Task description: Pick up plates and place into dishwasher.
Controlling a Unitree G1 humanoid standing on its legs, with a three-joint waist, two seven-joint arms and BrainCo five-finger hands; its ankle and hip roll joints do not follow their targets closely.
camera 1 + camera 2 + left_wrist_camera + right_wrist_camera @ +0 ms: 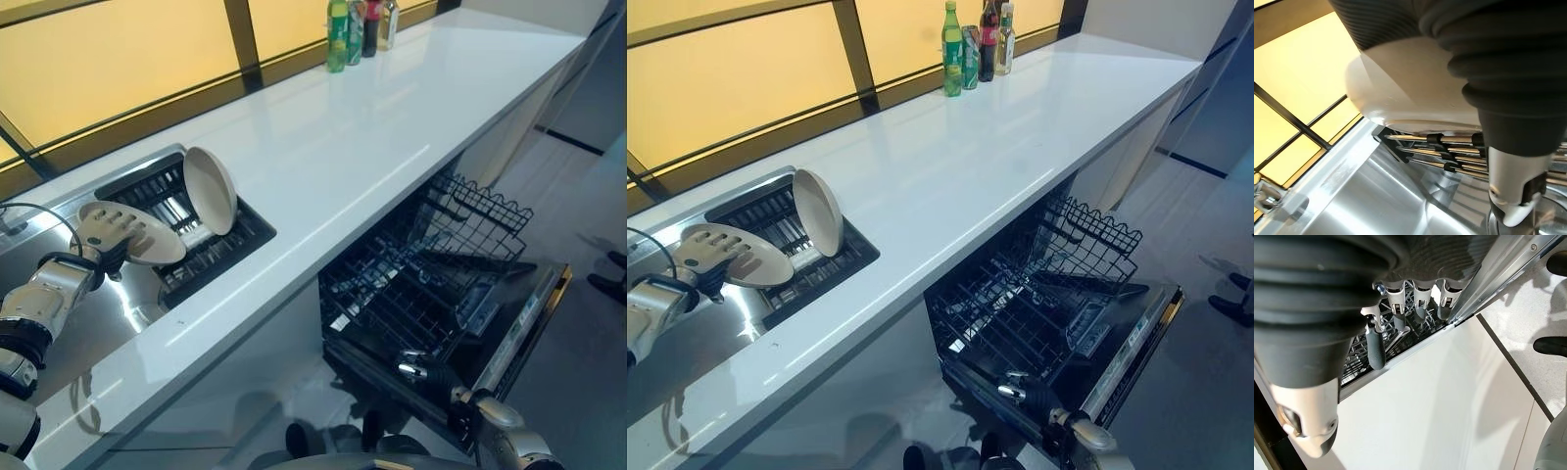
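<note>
Your left hand (103, 238) is open at a cream plate (147, 238) over the sink rack (211, 257). Your right hand (423, 370) rests, fingers seemingly relaxed, on the open dishwasher's lower rack (411, 294). Next, grip and carry the plate across to it.

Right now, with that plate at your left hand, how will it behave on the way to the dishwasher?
The plate looks rigid and glazed, so probably slippery and breakable. If the left hand grips one edge only, it may tilt. The plate in the rack stands upright, apt to tip if bumped.
</note>
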